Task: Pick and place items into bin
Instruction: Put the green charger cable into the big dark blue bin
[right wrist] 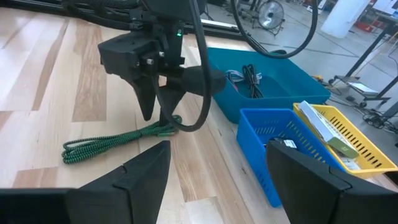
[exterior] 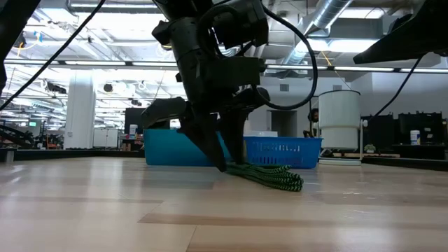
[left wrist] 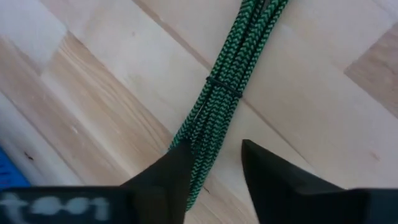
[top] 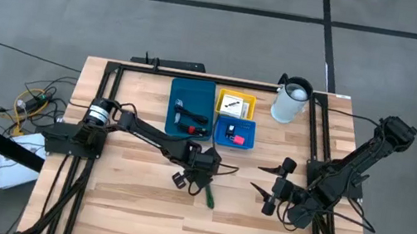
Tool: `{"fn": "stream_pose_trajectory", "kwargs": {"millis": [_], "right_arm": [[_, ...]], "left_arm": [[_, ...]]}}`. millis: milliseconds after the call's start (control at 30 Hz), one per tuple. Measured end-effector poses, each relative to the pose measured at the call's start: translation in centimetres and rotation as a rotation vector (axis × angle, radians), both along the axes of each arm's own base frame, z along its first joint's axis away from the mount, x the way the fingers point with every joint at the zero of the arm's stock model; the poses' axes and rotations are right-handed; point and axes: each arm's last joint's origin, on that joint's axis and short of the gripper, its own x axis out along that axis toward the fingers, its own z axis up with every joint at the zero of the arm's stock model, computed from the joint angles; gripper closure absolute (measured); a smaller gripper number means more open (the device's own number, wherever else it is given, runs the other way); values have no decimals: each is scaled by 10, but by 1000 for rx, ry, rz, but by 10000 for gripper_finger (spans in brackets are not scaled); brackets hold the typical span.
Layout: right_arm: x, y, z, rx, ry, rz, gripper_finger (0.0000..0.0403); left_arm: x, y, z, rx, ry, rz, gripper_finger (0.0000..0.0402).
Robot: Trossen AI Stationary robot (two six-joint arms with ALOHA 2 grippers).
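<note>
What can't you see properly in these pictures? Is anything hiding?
- Low view: the left gripper blocks the far end of the green braided cord, so whether it is gripped yet is unclear.
- Left wrist view: the cord runs off the edge; its full length is cut off.
- High view: the things in the yellow tray and small blue tray are too small to name.
- Low view: the teal tray wall hides its contents.
</note>
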Motion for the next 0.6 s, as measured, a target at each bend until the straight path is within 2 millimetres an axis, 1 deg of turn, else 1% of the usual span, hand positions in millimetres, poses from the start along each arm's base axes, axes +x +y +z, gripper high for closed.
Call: {"fn": "stream_pose_trajectory", "kwargs": {"millis": [67,200,233,400,600], "right_arm": [[0,0,0,0,0,0,143],[0,0,0,-1,0,0,143],[0,0,0,-1,0,0,143],[0,0,0,-1,0,0,143],[0,0,0,-2,1,0,143]], "left_arm": [[-2,-1,0,-3,20,14,298],[-4,-2,-1,1,44,20,378],[-5,-3,-1,-1,49,28,389],[-7,-9,-2,10,58,58,398],[-13,-26,3,112,97,83,400]]}}
